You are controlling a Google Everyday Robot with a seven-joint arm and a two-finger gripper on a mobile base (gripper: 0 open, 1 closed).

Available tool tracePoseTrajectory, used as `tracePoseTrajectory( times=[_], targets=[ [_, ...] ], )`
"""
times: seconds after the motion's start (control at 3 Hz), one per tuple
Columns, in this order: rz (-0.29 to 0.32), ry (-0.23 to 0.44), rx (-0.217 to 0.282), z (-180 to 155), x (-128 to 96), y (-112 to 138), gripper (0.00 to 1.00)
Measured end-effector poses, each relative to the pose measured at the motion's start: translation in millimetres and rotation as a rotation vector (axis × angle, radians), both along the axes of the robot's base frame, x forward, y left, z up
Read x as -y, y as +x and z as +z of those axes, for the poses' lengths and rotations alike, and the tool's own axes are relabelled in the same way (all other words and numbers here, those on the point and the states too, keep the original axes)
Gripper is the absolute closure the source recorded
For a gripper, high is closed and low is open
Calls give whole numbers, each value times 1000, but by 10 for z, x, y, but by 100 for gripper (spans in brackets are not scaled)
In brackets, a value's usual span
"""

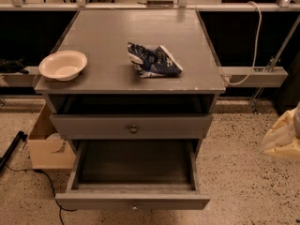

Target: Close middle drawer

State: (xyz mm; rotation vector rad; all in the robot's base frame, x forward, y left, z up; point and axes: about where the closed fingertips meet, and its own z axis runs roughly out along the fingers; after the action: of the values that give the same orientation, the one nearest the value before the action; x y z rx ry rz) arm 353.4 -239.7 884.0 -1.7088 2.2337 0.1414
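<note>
- A grey cabinet [207,108] is seen from above and in front, standing on a speckled floor [243,182].
- Its flat top surface [108,32] is shown carrying two things, well apart from each other.
- The middle drawer [133,200] is shown pulled far out towards the viewer at the bottom of the cabinet. Its bare grey box is exposed, and a small round knob [134,206] is set at the centre of its flat front panel.
- Just above it, an upper drawer [93,125] with a darker round knob [133,129] is shown pushed in.
- A cardboard box [47,151] is seen on the floor, just beside the cabinet's left side.
- The gripper [282,137] is seen as a pale cream shape at the right edge, well apart from the cabinet and level with the drawers. Whether it is open or closed cannot be told.
- A crumpled blue and white bag [152,60] is shown lying near the middle of the surface.
- A white bowl [63,64] is shown upright at the surface's front left corner.
</note>
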Motion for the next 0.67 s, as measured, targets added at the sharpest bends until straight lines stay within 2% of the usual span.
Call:
tracePoseTrajectory(
  times=[0.33, 0.67],
  targets=[
    [68, -34, -51, -304, -232, -171, 100],
    [120, -57, -89, -511, -400, -246, 100]
  ],
)
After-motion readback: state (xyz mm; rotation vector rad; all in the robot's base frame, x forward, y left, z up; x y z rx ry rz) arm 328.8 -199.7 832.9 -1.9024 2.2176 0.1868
